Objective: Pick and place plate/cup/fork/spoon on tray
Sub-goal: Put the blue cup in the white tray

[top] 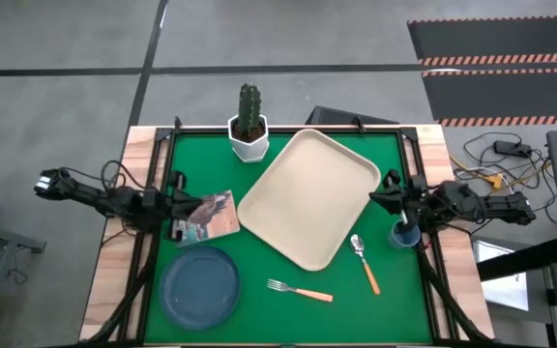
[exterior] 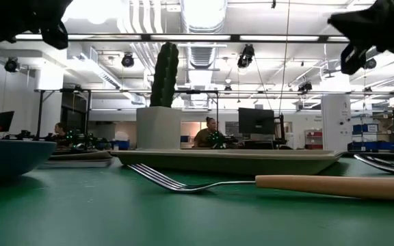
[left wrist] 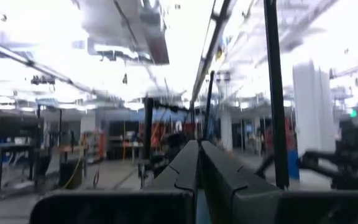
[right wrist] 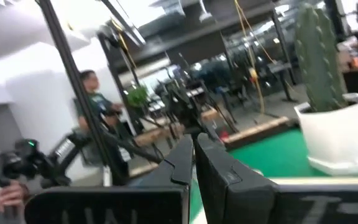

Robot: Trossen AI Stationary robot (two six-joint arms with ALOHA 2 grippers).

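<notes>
The cream tray (top: 307, 198) lies aslant in the middle of the green mat; it also shows in the low view (exterior: 231, 161). The slate-blue plate (top: 199, 285) lies at the near left. The fork (top: 300, 290) lies near the front edge, flat on the mat, and also shows in the low view (exterior: 252, 183). The spoon (top: 366, 263) lies by the tray's near right corner. The blue cup (top: 404, 235) stands beside the right arm's wrist. My left gripper (top: 184, 203) hovers at the left edge, shut and empty. My right gripper (top: 380, 193) hovers at the right edge, shut and empty.
A cactus in a white faceted pot (top: 249, 128) stands at the far edge, just left of the tray's far corner. A small picture card (top: 207, 217) lies under my left gripper, between plate and tray. People sit at desks in the room beyond the table.
</notes>
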